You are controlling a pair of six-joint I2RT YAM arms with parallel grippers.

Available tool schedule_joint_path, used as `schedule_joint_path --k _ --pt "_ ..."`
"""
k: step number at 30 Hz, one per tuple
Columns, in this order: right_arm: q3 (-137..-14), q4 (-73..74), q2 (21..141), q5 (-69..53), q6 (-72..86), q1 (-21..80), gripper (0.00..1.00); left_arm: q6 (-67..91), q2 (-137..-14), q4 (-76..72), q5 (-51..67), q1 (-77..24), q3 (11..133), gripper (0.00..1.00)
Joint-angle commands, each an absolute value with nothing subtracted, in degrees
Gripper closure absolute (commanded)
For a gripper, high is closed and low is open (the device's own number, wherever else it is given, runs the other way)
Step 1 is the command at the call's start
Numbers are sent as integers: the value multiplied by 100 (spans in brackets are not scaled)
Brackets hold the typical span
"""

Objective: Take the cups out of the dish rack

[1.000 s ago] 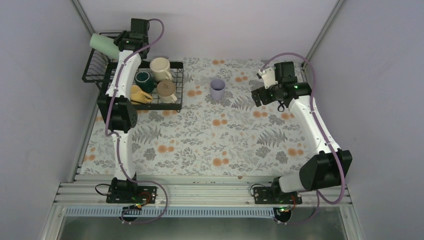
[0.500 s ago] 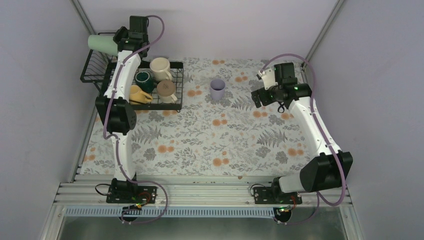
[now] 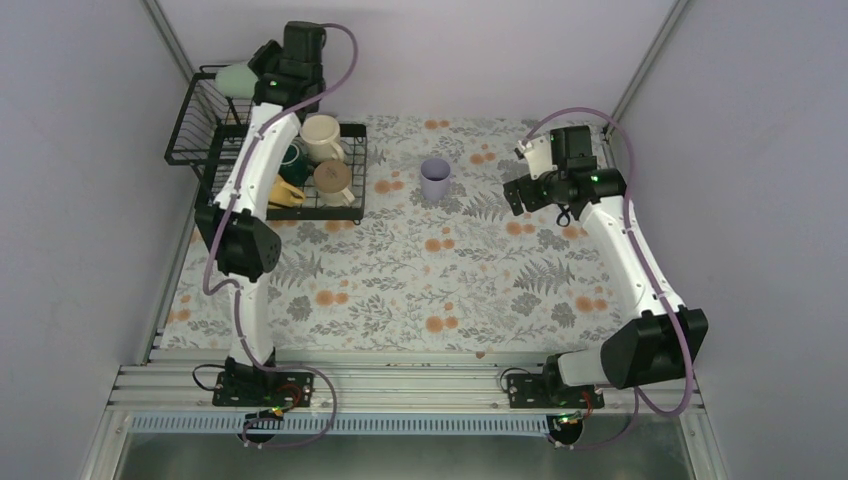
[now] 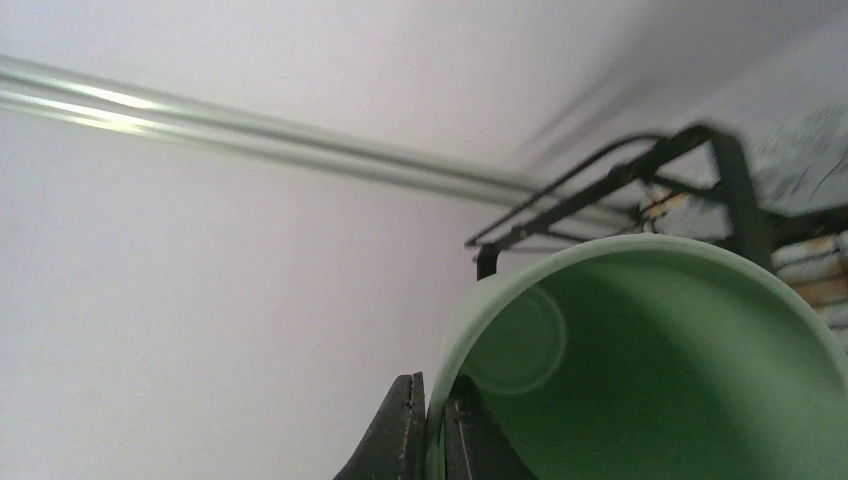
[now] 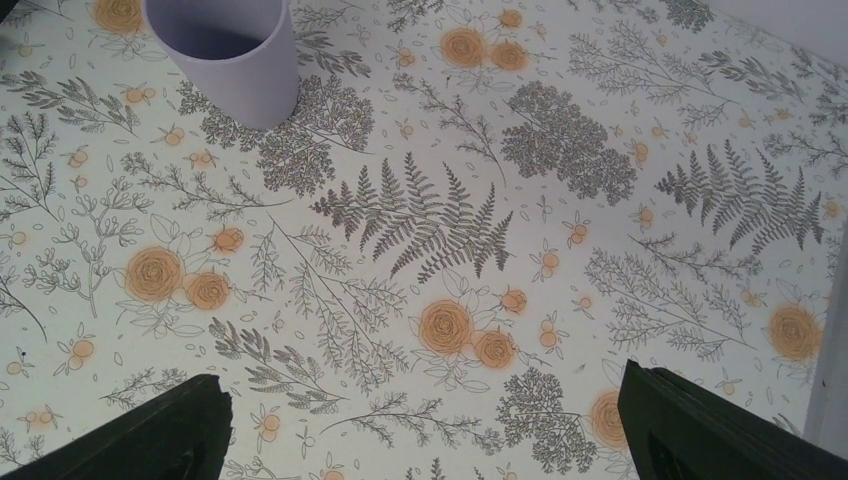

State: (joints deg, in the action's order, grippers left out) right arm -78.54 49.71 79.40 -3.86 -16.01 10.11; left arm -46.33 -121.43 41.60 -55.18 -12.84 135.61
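My left gripper is shut on the rim of a mint-green cup and holds it in the air above the raised basket of the black dish rack. In the left wrist view the fingers pinch the cup wall, one inside and one outside. Two cream mugs, a dark teal mug and a yellow mug lie in the rack's flat tray. A lavender cup stands upright on the table, also in the right wrist view. My right gripper is open and empty, right of it.
The floral tablecloth covers the table. Grey walls close in on the left, back and right, with metal frame posts at the back corners. The rack sits tight against the left wall.
My left gripper has lifted and swung right with the mint-green cup, turning it so less of it shows from above. The right arm has barely moved.
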Motion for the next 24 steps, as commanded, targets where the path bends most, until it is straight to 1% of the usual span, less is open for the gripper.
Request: schedule_joint_path --k 1,8,11,13,14,15,18,22,24 --pt "-7804 4897 7749 -263 -1534 1056 0 -5219 -11667 3479 -5973 -1861 13922 98" --pt "-7685 4889 7583 424 -1486 993 0 -5717 -11220 2380 -6154 -3007 13812 98" --pt "-7630 4830 7462 782 -1474 789 0 -5606 -11178 2233 -6051 -3477 13829 98" --pt "-7599 4842 7392 1012 -1476 579 0 -5205 -11184 2339 -5835 -3721 13929 98" --pt "-7576 4845 7330 1091 -1497 472 0 -4948 -11207 2478 -5623 -3812 14045 98" --pt "-7502 4855 7228 1204 -1581 248 0 -4272 -11314 2966 -5252 -3932 14321 97" --pt "-7462 4939 7118 1239 -1686 4 0 -3388 -11480 3699 -4611 -3972 14616 97" --pt "-7399 5039 6976 1288 -1765 -240 0 -2365 -11478 4312 -3336 -3971 14535 97" --pt "-7398 5088 6910 1246 -1769 -339 0 -2085 -11638 4589 -2686 -3973 14711 97"
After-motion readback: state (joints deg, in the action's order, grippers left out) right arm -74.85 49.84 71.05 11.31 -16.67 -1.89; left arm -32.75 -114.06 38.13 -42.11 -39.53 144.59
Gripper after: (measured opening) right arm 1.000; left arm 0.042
